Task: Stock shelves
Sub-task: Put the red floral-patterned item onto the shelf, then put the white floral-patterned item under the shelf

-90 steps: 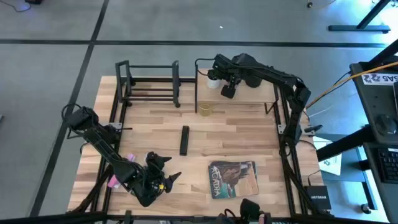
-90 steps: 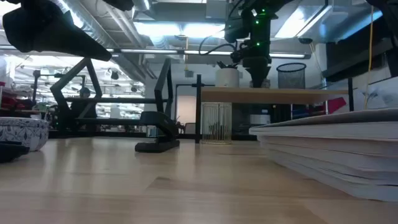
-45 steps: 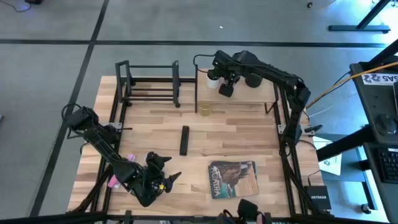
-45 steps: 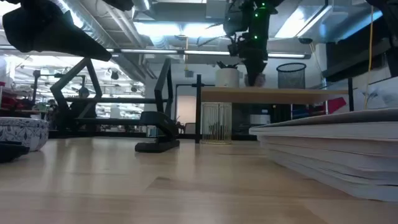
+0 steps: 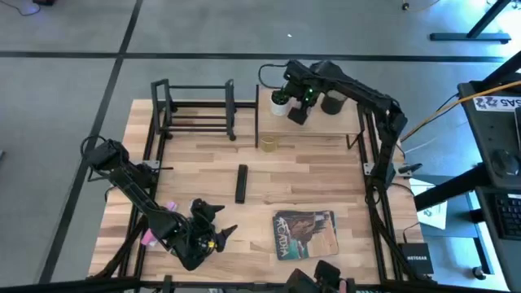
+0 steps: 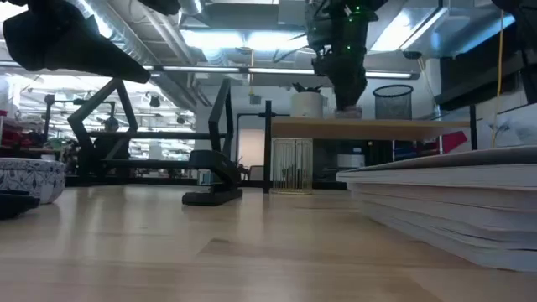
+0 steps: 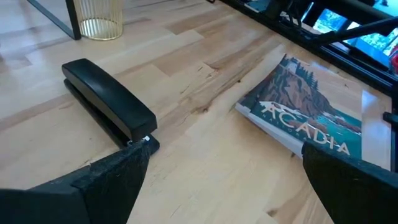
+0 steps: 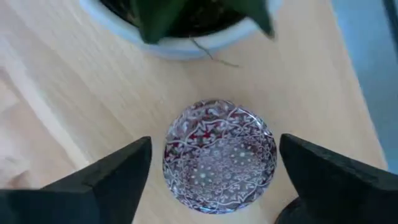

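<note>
At the upper centre of the high view we see the wooden shelf [image 5: 326,126], its light top board on thin black posts, with the low black rack [image 5: 195,110] just to its left along the table's far edge. On the shelf's top board, at the left end, stands a small potted plant [image 5: 279,102] in a white pot. Right beside it, in the right wrist view, a round patterned glass jar stands on the wood, touching nothing. The right gripper [image 5: 298,115] hangs directly above that jar, its two dark fingers [image 8: 109,180] spread wide on either side and gripping nothing. In the low view the same gripper shows at top centre, its tip just over the shelf board next to the white pot. A dark round container [image 5: 332,103] sits on the shelf just right of the gripper.

Below the shelf's left post, a small gold wire cup [image 5: 268,144] stands on the butcher-block table [image 5: 326,179]. A black stapler [image 5: 241,183] lies at the middle of the frame, and an "Acadia" book [image 5: 305,233] lies flat at lower centre-right.

At the lower left, the left gripper [image 5: 213,228] waits low over the table, fingers wide apart and empty, facing the stapler and book. A pink object [image 5: 151,236] lies near the table's left edge.
</note>
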{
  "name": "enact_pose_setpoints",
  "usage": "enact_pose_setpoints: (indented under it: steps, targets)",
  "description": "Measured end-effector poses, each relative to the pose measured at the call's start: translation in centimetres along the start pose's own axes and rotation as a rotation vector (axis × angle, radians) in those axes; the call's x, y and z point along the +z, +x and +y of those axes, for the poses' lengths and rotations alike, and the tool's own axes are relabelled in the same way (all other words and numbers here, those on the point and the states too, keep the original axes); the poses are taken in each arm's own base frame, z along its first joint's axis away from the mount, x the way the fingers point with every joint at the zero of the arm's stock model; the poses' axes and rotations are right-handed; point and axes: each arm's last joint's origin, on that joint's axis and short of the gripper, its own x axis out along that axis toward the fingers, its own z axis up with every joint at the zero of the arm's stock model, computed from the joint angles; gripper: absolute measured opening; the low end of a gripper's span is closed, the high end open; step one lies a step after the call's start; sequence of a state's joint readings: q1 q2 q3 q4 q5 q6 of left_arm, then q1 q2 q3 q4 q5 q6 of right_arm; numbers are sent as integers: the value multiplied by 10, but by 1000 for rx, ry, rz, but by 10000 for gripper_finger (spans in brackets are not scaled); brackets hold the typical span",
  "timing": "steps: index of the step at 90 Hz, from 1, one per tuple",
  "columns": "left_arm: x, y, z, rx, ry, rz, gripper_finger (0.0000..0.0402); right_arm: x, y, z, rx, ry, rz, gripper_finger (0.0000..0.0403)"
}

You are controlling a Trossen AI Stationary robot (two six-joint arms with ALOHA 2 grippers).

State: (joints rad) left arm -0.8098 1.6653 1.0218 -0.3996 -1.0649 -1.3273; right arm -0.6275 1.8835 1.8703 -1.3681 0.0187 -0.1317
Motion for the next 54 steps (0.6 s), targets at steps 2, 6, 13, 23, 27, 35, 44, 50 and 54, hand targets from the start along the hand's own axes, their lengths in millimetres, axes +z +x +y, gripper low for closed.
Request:
enact_pose_setpoints:
  steps: [2,6,13,23,27,35,44,50,54]
  targets:
    - [0,0,0,0,0,0,400,-1,0,-1,1,7,3,365]
    - [0,0,0,0,0,0,400,-1,0,-4,-2,28,2,377]
    - [0,0,0,0,0,0,400,1,0,-7,-34,38,-13,393]
    - [0,0,0,0,0,0,400,0,-2,-8,-83,10,-15,395]
    - [0,0,0,0,0,0,400,-1,-6,-8,-98,-7,-19,392]
    - [0,0,0,0,0,0,400,0,-16,-2,-116,-31,-44,391]
    - [0,0,0,0,0,0,400,4,-28,9,-126,-62,-85,392]
    - [0,0,0,0,0,-1,400,7,-35,20,-123,-87,-119,392]
    - [0,0,0,0,0,-1,400,8,-36,25,-120,-100,-134,392]
